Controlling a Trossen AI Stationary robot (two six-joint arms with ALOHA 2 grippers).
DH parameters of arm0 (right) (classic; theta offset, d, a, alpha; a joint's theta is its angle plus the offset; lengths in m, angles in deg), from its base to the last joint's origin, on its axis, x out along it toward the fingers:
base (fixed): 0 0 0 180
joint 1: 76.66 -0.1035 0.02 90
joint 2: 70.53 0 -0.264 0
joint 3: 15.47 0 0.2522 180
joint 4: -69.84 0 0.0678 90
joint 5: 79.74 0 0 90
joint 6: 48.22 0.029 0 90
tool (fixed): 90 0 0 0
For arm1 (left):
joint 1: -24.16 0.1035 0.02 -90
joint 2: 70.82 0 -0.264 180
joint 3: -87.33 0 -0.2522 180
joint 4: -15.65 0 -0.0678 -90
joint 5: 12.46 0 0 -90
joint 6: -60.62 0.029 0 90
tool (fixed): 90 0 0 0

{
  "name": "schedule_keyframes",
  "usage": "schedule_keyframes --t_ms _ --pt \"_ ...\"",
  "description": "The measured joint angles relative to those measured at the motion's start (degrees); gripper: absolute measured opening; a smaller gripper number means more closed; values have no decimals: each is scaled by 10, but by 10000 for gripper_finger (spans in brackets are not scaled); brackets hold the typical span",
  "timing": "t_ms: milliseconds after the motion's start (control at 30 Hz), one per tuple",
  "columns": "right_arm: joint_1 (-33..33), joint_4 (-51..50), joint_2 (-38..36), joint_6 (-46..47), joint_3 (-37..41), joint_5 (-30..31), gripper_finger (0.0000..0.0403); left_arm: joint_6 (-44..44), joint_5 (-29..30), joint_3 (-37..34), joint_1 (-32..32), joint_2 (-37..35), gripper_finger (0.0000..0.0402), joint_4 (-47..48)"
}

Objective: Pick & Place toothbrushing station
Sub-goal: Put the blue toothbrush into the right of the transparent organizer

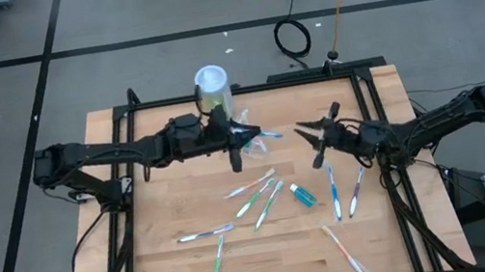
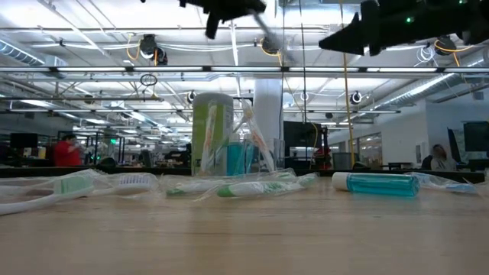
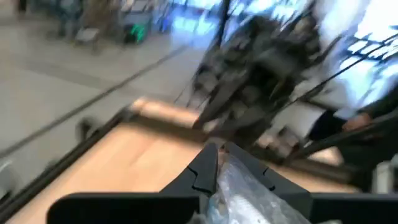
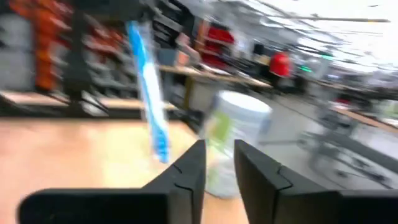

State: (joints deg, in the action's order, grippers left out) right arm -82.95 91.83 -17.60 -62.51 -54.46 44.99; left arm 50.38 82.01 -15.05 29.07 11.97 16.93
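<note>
A see-through holder point(image 2: 246, 155) with toothbrushes in it stands on the table beside the taller green canister with a white lid point(image 1: 212, 87), which also shows in the low view point(image 2: 212, 134). My left gripper point(image 1: 245, 137) is above the table near them, shut on a wrapped blue toothbrush point(image 1: 268, 136). The toothbrush also shows in the right wrist view point(image 4: 151, 99). My right gripper point(image 1: 311, 144) is open and empty, raised to the right of the left one and facing it. My left gripper pinches the wrapped toothbrush between its two fingers; the crinkled clear wrapper point(image 3: 239, 186) shows between them. The fingers come level from the table's left. The toothbrush is lifted clear of the table and sticks out beyond the fingertips toward the right gripper.
Several wrapped toothbrushes lie on the wooden table: near the middle point(image 1: 253, 189), near the front point(image 1: 207, 231) and at the right point(image 1: 334, 190). A blue-green tube point(image 1: 303, 195) lies among them. A dark frame runs along the table's edges point(image 1: 400, 209).
</note>
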Motion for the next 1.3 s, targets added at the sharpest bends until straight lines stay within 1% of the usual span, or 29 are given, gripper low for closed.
schedule_keyframes --t_ms 67,133,167,200,267,333,433,567,667,833,933,1033,1167,1233,1300 --pt "0 -17 -3 -12 0 30 99 -5 39 32 11 -2 26 89" --pt "0 -23 -5 -16 0 43 115 -9 82 80 21 -2 17 192" --pt "0 -23 -5 -16 0 43 122 -15 93 106 26 -1 12 241" --pt "2 -22 -5 -17 0 43 128 -25 92 132 30 4 9 278" --pt "5 -21 -5 -25 0 42 138 -45 72 178 38 14 7 340" --pt "10 -20 -5 -34 0 42 145 -56 59 214 43 32 13 399" --pt "18 -13 -5 -31 0 42 150 -55 52 244 51 64 21 468" --pt "27 -14 -4 -29 0 42 150 -53 36 247 56 115 10 468" --pt "29 -18 -4 -29 0 42 149 -63 12 247 56 151 7 452" --pt "29 -20 -4 -29 0 42 151 -79 12 247 58 194 30 440" --pt "29 -22 -4 -29 0 42 149 -81 14 247 58 215 32 441" --pt "29 -22 -4 -29 0 42 149 -68 26 247 58 231 23 435" --pt "29 -22 -4 -29 0 42 150 -67 22 247 61 241 8 423" --pt "29 -22 -4 -29 0 42 150 -63 15 247 60 240 7 418" --pt "29 -22 -4 -29 0 42 149 -62 15 247 59 239 15 423"
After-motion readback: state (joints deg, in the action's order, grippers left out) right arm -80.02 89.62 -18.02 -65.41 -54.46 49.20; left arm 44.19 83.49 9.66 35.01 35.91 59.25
